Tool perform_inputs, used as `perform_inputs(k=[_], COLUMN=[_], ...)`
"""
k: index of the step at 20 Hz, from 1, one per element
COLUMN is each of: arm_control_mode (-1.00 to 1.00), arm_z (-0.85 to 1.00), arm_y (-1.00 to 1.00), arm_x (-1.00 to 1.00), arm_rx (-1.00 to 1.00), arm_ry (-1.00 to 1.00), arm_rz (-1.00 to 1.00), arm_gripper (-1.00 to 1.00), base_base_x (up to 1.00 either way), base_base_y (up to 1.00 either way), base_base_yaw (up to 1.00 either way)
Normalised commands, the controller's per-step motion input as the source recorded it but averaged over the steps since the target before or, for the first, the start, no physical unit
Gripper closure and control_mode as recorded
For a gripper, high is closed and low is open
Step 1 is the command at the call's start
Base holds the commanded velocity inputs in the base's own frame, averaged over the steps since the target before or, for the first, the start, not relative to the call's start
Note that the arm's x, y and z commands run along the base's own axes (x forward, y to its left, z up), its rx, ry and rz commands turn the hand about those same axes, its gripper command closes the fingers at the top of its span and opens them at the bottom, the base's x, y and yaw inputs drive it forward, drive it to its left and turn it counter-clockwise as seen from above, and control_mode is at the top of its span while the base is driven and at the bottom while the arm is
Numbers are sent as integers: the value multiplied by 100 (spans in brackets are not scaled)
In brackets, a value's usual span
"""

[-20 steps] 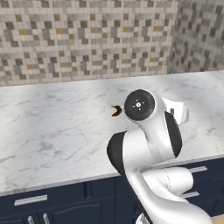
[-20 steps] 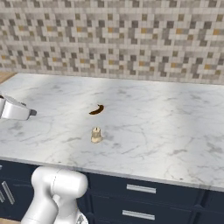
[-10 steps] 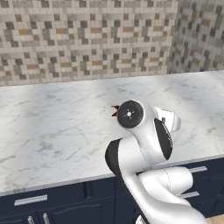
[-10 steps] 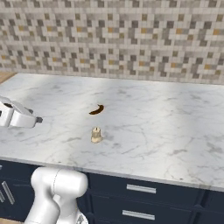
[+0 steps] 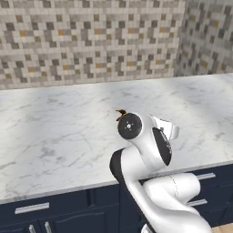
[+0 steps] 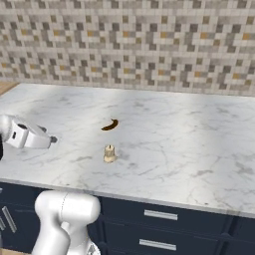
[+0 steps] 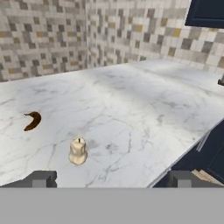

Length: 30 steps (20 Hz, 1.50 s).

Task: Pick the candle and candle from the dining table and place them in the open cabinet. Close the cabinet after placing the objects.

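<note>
A short lumpy cream candle (image 6: 109,154) stands upright near the front edge of the white marble table (image 6: 189,149), a brown banana just beyond it. To its left the robot's jaws (image 7: 111,178) hang wide open, holding nothing.

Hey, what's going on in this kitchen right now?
A white robot arm is reaching over the marble dining table with its gripper open and empty. A short cream candle stands untouched on the marble just ahead of the jaws, and a brown banana lies beyond it. Nothing has been picked up yet.
</note>
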Motion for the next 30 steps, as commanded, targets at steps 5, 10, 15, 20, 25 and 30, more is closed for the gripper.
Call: perform_inputs(k=[5, 10, 15, 20, 25, 30], arm_control_mode=[-100, -100, -100, -100, -100, -100], arm_z=[-47, -47, -36, -17, -7, -3], arm_y=[0, -2, -6, -18, -25, -23], arm_x=[21, 10, 15, 24, 25, 25], arm_rx=[0, 0, 2, 3, 4, 5], arm_ry=[-11, -11, -9, -9, -4, 2], arm_rz=[-1, -3, -5, -7, -7, -5], arm_gripper=[-100, -100, -100, -100, -100, -100], base_base_x=[0, 0, 0, 0, 0, 0], base_base_y=[0, 0, 0, 0, 0, 0], base_base_yaw=[0, 0, 0, 0, 0, 0])
